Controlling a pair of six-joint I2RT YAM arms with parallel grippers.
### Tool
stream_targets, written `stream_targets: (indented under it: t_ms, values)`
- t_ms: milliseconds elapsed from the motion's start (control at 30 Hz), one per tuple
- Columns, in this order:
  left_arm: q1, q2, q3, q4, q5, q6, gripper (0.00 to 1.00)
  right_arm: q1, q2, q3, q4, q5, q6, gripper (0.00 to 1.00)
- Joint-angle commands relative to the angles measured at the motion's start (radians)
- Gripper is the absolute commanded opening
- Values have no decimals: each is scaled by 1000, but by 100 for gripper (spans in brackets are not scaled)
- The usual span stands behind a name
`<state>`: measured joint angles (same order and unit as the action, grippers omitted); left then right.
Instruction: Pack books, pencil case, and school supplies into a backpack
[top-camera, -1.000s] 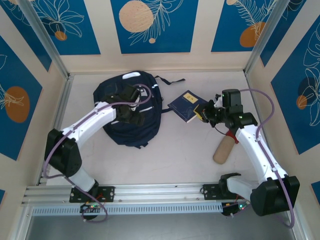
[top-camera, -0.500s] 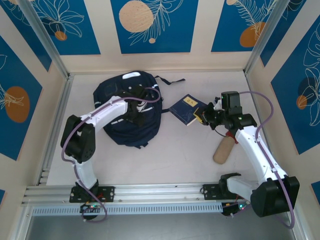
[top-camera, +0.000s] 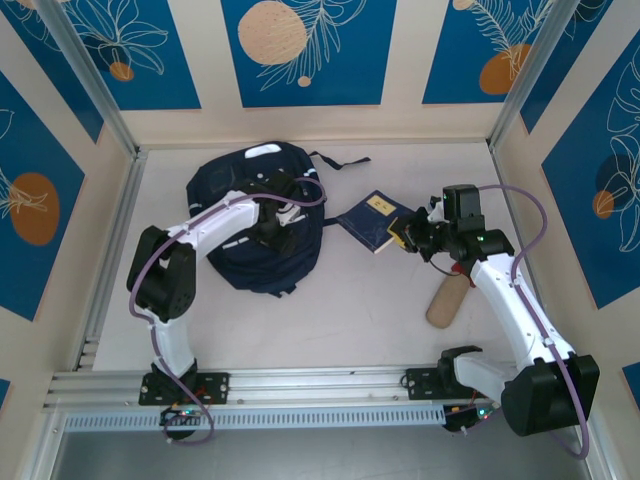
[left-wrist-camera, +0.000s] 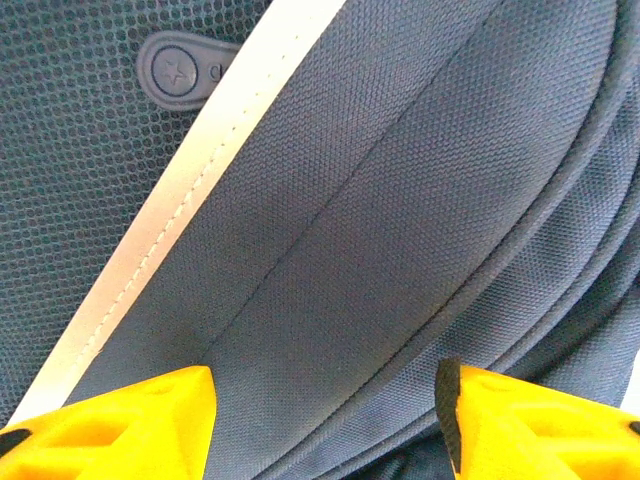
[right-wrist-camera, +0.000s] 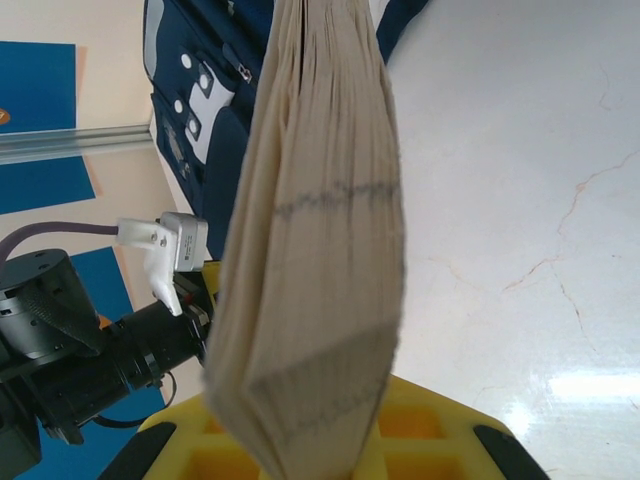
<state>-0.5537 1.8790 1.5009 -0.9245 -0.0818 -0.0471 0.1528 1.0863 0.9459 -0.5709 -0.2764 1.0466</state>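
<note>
**Right fingers clamped on the books; left fingers apart over the backpack**

- Your right fingers (right-wrist-camera: 440, 435) are clamped on the books (right-wrist-camera: 315, 250). In the right wrist view the cream page edges stand up out of the yellow grip, and the far end points toward the backpack (right-wrist-camera: 180, 60).
- From the top camera, the books (top-camera: 370, 218) sit between the backpack (top-camera: 255, 262) and the right wrist, gripped at the end nearest that arm. The dark cover and its yellow label face up.
- The books are near the backpack's right edge, with a strip of tabletop (top-camera: 350, 310) showing between the two. I can't tell whether their far corner rests on the tabletop or hangs clear.
- Your left fingers (left-wrist-camera: 120, 425) are apart. Both yellow tips sit at the bottom of the left wrist view, with navy woven fabric spanning the gap between them. They're very close to the fabric, but I can't tell if they touch it.
- A white stripe (left-wrist-camera: 170, 230) runs diagonally past the left fingers, with mesh on its far side.
- From the top camera, the left arm (top-camera: 215, 222) reaches across the backpack, with the wrist over its upper right part.
- The backpack lies flat at the far left of the tabletop, and a black strap (top-camera: 335, 160) trails right from its top.
- A tan roll (top-camera: 445, 298) lies on the tabletop beside the right forearm, well apart from the backpack.
</note>
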Motion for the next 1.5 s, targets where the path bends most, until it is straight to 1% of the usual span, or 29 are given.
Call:
stream_targets:
  t_ms: [0, 100, 167, 200, 267, 333, 400, 500, 600, 633, 733, 833, 967, 1033, 1100, 1300, 1467]
  values:
    - [9, 13, 17, -11, -58, 23, 58, -5, -23, -8, 3, -19, 8, 10]
    - [9, 40, 33, -20, -134, 12, 52, -6, -25, -10, 3, -21, 7, 10]
    - [9, 49, 36, -18, -136, 17, 52, -6, -25, -9, 2, -21, 7, 10]
    - [10, 51, 36, -15, -132, 20, 54, -6, -24, -11, 0, -21, 9, 10]
    - [10, 55, 33, -11, -94, 41, 65, -6, -25, -12, 2, -23, 9, 10]
    - [9, 57, 32, -13, -46, 58, 72, -6, -25, -14, -1, -23, 10, 10]
    - [9, 60, 29, -14, -32, 74, 75, -6, -25, -15, 0, -24, 10, 10]
    - [7, 60, 19, -3, -96, 85, 73, -6, -25, -16, 0, -24, 14, 10]
    - [7, 56, 15, 17, -173, 89, 67, -6, -25, -16, 1, -25, 14, 10]
    - [7, 54, 15, 24, -194, 87, 63, -6, -26, -17, 1, -25, 15, 10]
    - [4, 35, 16, 48, -231, 80, 48, -6, -26, -15, 0, -27, 15, 10]
    - [-1, -5, 22, 66, -260, 55, 38, -6, -35, -15, -5, -21, 15, 10]
    - [-5, -92, 1, 116, -273, 47, 22, -6, -46, -15, -14, -8, 10, 10]
    - [-5, -132, -11, 141, -271, 48, 16, -6, -49, -15, -16, -8, 9, 10]
    - [-5, -171, -16, 159, -254, 53, 6, -7, -51, -15, -18, -6, 9, 11]
    - [-8, -275, -10, 225, -136, 32, 0, 3, -60, -25, -8, -7, 4, 11]
    - [-11, -335, 30, 274, -66, -43, 0, 43, -60, -39, 28, -27, -11, 11]
